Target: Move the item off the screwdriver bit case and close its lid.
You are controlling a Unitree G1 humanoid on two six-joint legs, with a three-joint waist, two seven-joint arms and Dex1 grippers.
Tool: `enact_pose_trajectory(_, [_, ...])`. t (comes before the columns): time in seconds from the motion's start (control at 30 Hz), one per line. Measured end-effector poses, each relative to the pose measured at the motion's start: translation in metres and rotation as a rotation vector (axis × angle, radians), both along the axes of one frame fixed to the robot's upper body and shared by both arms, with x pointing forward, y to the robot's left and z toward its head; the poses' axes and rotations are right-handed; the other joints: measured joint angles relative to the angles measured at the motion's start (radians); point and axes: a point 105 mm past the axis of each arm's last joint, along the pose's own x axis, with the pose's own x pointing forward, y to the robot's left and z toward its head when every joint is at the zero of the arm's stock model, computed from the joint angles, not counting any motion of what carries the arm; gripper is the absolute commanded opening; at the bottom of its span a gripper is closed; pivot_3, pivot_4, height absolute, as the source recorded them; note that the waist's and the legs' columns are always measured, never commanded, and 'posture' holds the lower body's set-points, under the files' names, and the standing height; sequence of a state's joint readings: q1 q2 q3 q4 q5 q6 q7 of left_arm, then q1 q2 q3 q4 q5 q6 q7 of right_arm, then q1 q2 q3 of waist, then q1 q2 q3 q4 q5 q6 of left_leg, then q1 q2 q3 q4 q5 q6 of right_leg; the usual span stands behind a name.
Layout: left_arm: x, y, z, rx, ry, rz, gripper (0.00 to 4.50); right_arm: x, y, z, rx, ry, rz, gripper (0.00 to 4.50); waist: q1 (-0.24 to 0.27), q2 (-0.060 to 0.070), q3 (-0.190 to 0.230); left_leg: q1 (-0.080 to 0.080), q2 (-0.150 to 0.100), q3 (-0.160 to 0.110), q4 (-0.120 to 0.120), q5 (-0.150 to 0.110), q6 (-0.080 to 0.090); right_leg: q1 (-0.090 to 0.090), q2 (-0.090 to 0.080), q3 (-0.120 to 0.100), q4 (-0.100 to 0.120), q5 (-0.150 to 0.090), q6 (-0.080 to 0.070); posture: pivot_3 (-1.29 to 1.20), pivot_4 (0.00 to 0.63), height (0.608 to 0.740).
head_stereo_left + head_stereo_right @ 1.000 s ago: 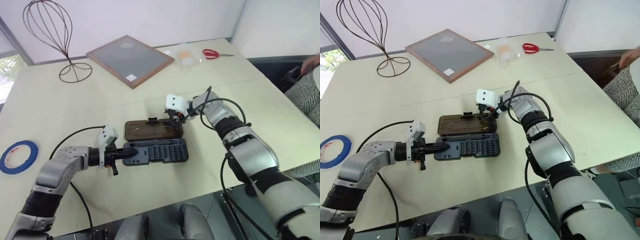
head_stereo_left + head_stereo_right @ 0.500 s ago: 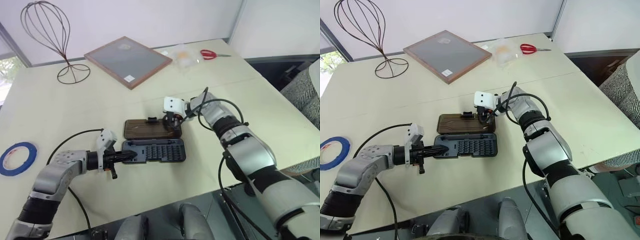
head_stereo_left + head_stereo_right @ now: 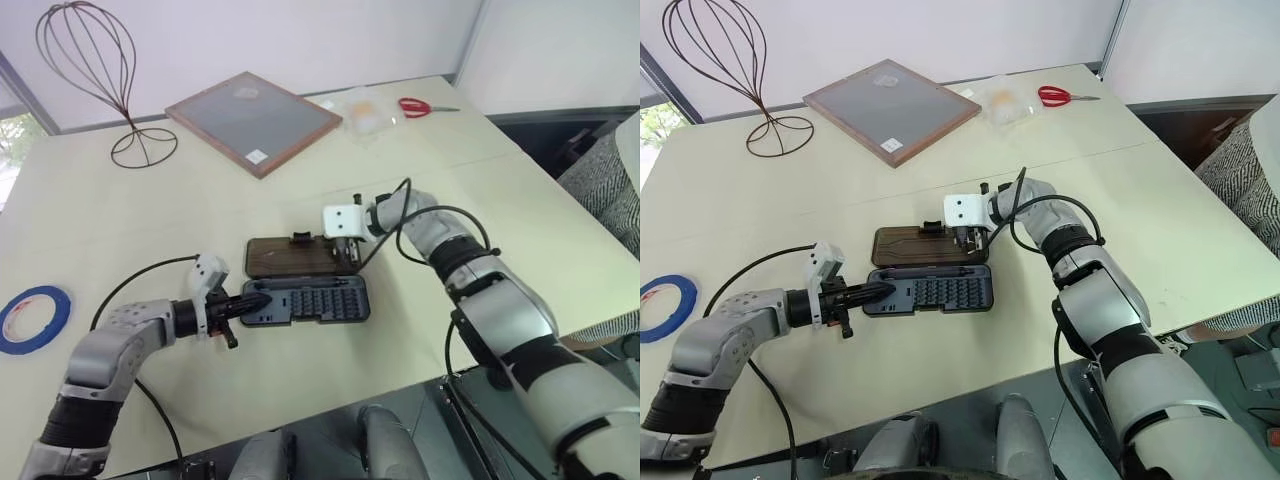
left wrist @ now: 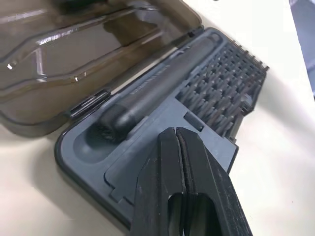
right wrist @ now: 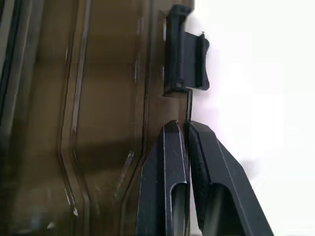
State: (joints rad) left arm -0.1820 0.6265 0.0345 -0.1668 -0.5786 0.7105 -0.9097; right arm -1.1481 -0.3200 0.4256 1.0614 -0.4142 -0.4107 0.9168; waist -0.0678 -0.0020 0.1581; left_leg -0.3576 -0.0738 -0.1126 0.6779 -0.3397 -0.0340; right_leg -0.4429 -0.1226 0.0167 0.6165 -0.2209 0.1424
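Observation:
The screwdriver bit case lies open mid-table, its dark grey tray (image 3: 320, 300) nearest me and the smoky-brown lid (image 3: 295, 257) flat behind it. My right gripper (image 3: 350, 248) is shut on the lid's thin far edge; in the right wrist view its fingertips (image 5: 174, 132) pinch that edge just beside the black latch (image 5: 184, 64). My left gripper (image 3: 260, 298) is shut, empty, with its tips (image 4: 176, 137) resting on the tray's left end next to the driver handle (image 4: 157, 83). The item, a blue tape roll (image 3: 35, 318), lies on the table far to the left.
A wood-framed grey board (image 3: 255, 118), a wire stand (image 3: 85, 60), a clear plastic bag (image 3: 365, 110) and red scissors (image 3: 420, 106) sit along the table's far side. A person's patterned clothing (image 3: 610, 185) shows past the right edge.
My right gripper rolled and shut on the lid's far edge. The left gripper stayed on the tray's left end. The whole picture shifted a little.

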Motion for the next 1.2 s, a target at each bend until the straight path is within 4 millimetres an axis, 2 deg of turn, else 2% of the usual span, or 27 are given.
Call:
enact_pose_trajectory(0.4, [0.009,-0.003,0.010,-0.020,-0.016,0.010,0.00,-0.015,0.007,0.022,0.011,-0.292,0.113,0.06,0.001,0.000,0.000,0.000,0.000,0.001,0.000,0.000,0.000,0.000,0.000,0.000,-0.001,0.000,0.000,0.00,0.150,0.740])
enact_pose_trajectory(0.67, [0.014,-0.001,0.020,-0.060,-0.023,0.032,0.00,-0.027,0.014,0.031,0.028,-0.394,0.139,0.06,0.002,0.000,0.000,0.000,0.000,0.001,0.000,0.000,0.000,0.000,0.000,0.000,-0.001,0.000,0.000,0.00,0.150,0.740])
enact_pose_trajectory(0.83, [0.022,0.001,0.041,-0.136,-0.055,0.053,0.00,-0.031,0.014,0.032,0.027,-0.422,0.136,0.06,0.002,0.000,0.000,0.000,0.000,0.001,0.000,0.000,0.000,0.000,0.000,0.000,-0.001,0.000,0.000,0.00,0.150,0.740])
enact_pose_trajectory(1.03, [0.036,-0.003,0.089,-0.295,-0.127,0.075,0.00,-0.034,0.014,0.032,0.028,-0.437,0.132,0.06,0.004,-0.001,0.000,0.000,0.000,0.001,0.000,0.000,0.000,0.000,0.000,0.000,-0.001,0.000,0.000,0.00,0.150,0.740])
enact_pose_trajectory(1.13, [0.051,0.005,0.110,-0.332,-0.175,0.144,0.00,-0.034,0.015,0.032,0.027,-0.440,0.133,0.06,0.003,-0.001,0.000,0.000,0.000,0.001,0.000,0.000,0.000,0.000,0.000,0.000,-0.001,0.000,0.000,0.00,0.150,0.740])
enact_pose_trajectory(1.2, [0.060,0.013,0.112,-0.329,-0.193,0.203,0.00,-0.035,0.016,0.032,0.028,-0.442,0.136,0.06,0.001,-0.001,0.000,0.000,0.000,0.001,0.000,0.000,0.000,0.000,0.000,0.000,-0.001,0.000,0.000,0.00,0.150,0.740])
